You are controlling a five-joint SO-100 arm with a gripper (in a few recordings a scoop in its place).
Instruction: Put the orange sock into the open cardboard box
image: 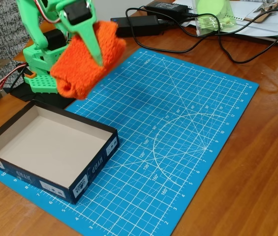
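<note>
The orange sock [82, 61] is bright, fuzzy and thick, and it hangs in the air at the upper left of the fixed view, above the mat's far left corner. My green gripper [95, 46] is shut on it, with one pointed green finger [92, 43] lying across its front. The other finger is hidden behind the sock. The open cardboard box [11, 129] sits at the lower left on the mat, dark navy outside with white labels, plain beige-grey inside. Nothing lies in it. The sock hangs just beyond the box's far right corner.
A blue cutting mat [178, 132] covers the middle of the wooden table. Black power bricks and cables [139, 24] lie at the back, beside a clear plastic bag of green things [211, 17] and papers. The arm's green base [40, 73] stands at the left, behind the box.
</note>
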